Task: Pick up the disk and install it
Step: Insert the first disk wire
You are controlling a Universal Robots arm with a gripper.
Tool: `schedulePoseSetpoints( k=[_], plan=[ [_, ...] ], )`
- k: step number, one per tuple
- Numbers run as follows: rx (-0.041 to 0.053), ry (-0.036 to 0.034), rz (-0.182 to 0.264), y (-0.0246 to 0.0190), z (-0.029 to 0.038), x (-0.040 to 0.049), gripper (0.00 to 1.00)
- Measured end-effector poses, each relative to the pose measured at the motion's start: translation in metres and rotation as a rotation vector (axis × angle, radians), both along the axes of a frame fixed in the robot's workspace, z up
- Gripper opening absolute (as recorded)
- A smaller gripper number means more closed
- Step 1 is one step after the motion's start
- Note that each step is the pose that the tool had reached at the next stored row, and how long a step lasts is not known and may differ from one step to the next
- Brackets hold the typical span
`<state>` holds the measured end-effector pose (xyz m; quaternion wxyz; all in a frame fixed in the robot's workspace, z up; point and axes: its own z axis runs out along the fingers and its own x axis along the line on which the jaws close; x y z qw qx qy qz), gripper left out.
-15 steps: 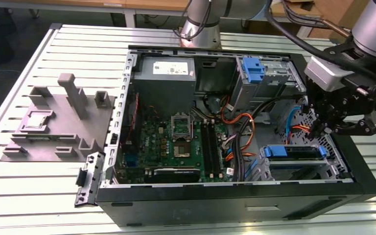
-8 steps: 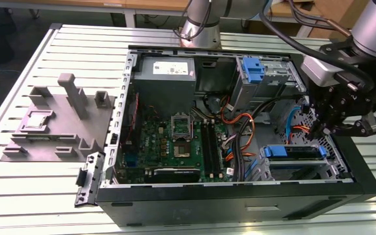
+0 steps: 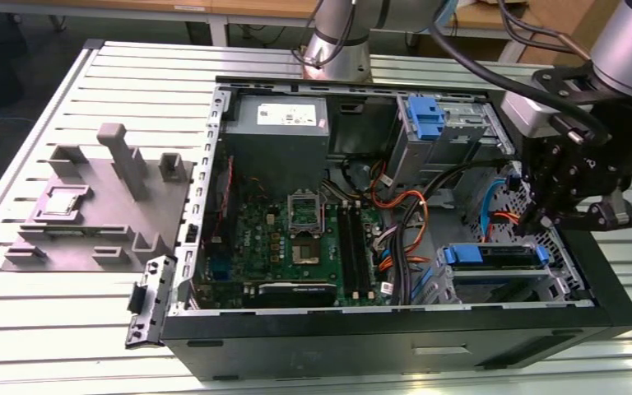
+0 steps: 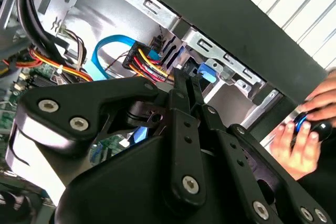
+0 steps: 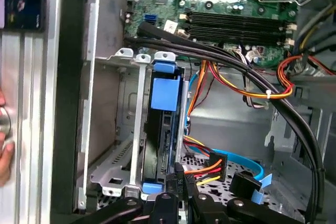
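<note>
The disk (image 3: 494, 254) sits in the drive cage (image 3: 536, 284) at the front corner of the open computer case, on the exterior view's right. Its blue carrier (image 5: 165, 94) shows edge-on between the cage's metal rails. My gripper (image 3: 541, 222) hangs just above the disk's inner end, among the cables. In both wrist views the black fingers (image 4: 182, 85) lie almost together, tips by the blue carrier tab (image 4: 206, 72), most likely with something held between them. The gripper (image 5: 179, 176) is close to the carrier's end; whether it touches I cannot tell.
Another blue carrier (image 3: 427, 117) stands in the upper bay. Orange, red and blue cables (image 3: 404, 218) run beside the cage. A grey fixture (image 3: 96, 197) with a small silver chip (image 3: 62, 197) lies on the slatted table. A person's hand (image 4: 304, 135) rests outside the case.
</note>
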<state>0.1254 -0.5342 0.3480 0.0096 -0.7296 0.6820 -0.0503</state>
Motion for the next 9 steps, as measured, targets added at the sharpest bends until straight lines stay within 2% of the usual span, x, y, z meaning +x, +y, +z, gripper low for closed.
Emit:
schedulePoseSetpoints(
  k=[9],
  plan=[
    [0.0, 0.0001, -0.017, 0.0, -0.0005, -0.004, 0.17]
  ],
)
